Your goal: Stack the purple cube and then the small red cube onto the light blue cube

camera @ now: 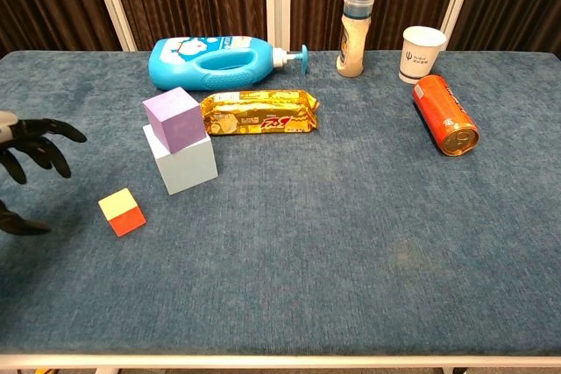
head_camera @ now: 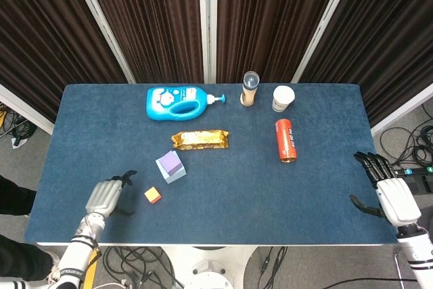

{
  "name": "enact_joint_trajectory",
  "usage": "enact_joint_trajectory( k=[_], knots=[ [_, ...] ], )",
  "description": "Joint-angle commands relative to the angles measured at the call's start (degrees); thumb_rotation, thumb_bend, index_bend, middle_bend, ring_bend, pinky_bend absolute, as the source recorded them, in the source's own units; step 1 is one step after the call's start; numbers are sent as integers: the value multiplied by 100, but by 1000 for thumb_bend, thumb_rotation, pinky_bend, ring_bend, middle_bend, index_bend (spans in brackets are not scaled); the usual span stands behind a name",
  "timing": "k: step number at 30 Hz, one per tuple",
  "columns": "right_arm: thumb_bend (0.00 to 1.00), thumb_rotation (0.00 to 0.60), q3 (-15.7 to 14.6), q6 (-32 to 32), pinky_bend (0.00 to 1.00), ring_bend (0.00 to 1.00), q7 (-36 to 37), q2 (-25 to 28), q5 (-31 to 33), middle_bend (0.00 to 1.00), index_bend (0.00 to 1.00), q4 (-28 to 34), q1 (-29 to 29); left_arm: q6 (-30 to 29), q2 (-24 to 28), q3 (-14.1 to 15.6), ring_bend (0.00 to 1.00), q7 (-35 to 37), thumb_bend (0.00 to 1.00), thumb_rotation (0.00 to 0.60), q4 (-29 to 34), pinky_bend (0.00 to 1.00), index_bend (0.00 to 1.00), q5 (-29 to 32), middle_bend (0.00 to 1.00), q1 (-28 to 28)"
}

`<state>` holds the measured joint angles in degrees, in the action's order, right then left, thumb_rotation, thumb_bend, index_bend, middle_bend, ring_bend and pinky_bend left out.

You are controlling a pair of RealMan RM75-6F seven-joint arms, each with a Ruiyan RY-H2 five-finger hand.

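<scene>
Left hand nearest the small red cube

The left hand (head_camera: 105,196), fingers spread and empty, sits just beside the small red cube (head_camera: 153,195); purple cube (camera: 175,118) already tops the light blue cube (camera: 186,165) beyond.

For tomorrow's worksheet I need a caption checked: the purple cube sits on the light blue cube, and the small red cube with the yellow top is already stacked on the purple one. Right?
Not quite. The purple cube does sit on the light blue cube, but the small red cube with the yellow top lies on the blue cloth-covered table, apart from the stack. The chest view shows it.
</scene>
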<state>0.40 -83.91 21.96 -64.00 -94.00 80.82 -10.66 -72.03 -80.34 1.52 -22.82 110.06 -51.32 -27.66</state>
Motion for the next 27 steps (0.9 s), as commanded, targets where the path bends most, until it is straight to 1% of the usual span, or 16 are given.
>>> enact_joint_trajectory(
  k=[1,5,10,14,20,27],
  knots=[
    [197,600,-2,19,0,0,-1,11,14,73,22,16,-1,-333,-459,-157,280,-241,102,600,-4,346,211,15,438,112],
    [197,600,-4,-29,0,0,17,35,-3,73,22,31,16,-472,-827,-265,285,-431,103,600,-155,348,214,-53,443,120],
    [197,600,5,-7,0,0,71,44,45,73,21,24,20,-491,-1088,-308,286,-539,106,600,-393,351,214,-113,444,141],
    [197,600,5,21,0,0,46,54,63,73,21,49,17,-450,-1295,-415,288,-562,110,600,-652,351,216,-104,451,138],
    [197,600,20,87,0,0,16,66,115,73,21,90,0,-428,-1502,-543,301,-621,128,600,-892,353,224,-78,469,146],
    [197,600,37,99,0,0,13,89,133,73,21,130,-8,-400,-1670,-589,301,-623,130,600,-1008,352,224,-14,471,218]
  ],
)
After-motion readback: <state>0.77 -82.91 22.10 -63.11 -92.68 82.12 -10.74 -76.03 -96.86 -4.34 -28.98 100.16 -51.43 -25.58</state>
